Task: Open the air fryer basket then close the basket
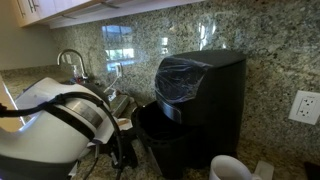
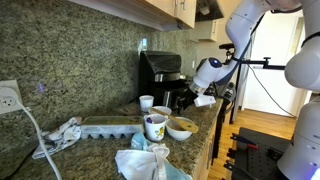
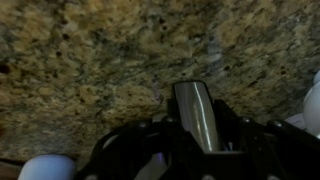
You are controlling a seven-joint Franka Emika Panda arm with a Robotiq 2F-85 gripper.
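We see the air fryer basket as a dark black drawer forming the lower front of the tall glossy air fryer. The fryer's rounded upper face catches bright reflections. In this exterior view the basket seems to stand a little forward of the fryer's body, with a shadowed gap under the shiny upper front. The darkness there keeps us from judging how far out it sits. In the wrist view its handle shows at the bottom centre of the picture. It is a black grip with a brushed silver strip along its length, seen against speckled granite.

The fryer stands on the granite tabletop, backed up against the stone wall.

The end effector sits right at the front of the basket, at handle height, carried by the white arm that reaches in from the open side of the tabletop. From the wrist camera the handle lies straight ahead and centred, with black shapes close on either side of it along the bottom edge. Those shapes are the fingers, and they touch the handle. The end effector stands partly open, gripping the handle.

A white mug stands just beside the fryer, and a white bowl rests on the tabletop near the end effector.
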